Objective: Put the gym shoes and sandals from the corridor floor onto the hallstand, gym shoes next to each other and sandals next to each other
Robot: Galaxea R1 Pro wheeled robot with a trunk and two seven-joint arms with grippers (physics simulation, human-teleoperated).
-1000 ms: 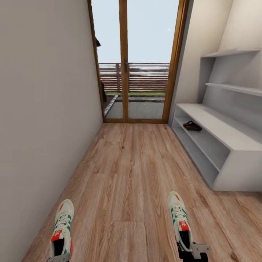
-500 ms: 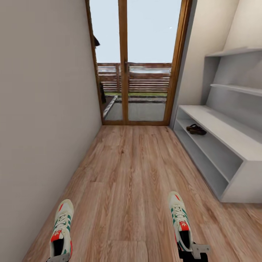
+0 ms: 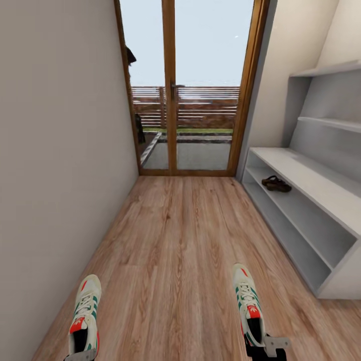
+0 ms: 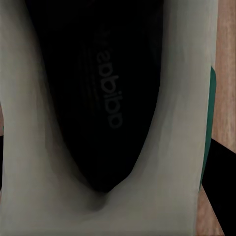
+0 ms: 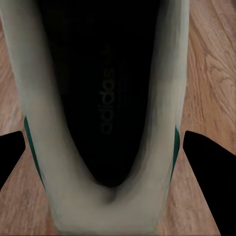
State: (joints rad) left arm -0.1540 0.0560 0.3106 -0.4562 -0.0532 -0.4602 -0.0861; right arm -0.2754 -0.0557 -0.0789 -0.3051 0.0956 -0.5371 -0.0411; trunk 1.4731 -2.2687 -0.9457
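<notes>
Left jaws [image 3: 80, 357] grip one gym shoe [image 3: 85, 315] by its heel at 7 o'clock. Right jaws [image 3: 265, 348] clamp the other gym shoe [image 3: 247, 305] at 5 o'clock; sandals [image 3: 276, 184] sit on the hallstand [image 3: 321, 190] shelf at 2 o'clock.

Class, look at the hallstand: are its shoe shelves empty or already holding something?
Not empty. The hallstand holds brown sandals on its upper open shelf, near the door end; the lower shelf looks bare where visible.

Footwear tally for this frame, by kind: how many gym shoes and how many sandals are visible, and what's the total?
Gym shoes: 2, the left gym shoe and the right gym shoe, each at a gripper.
Sandals: a brown sandal shape on the hallstand shelf; too small to tell 1 from 2.
Total: at least 3.
</notes>
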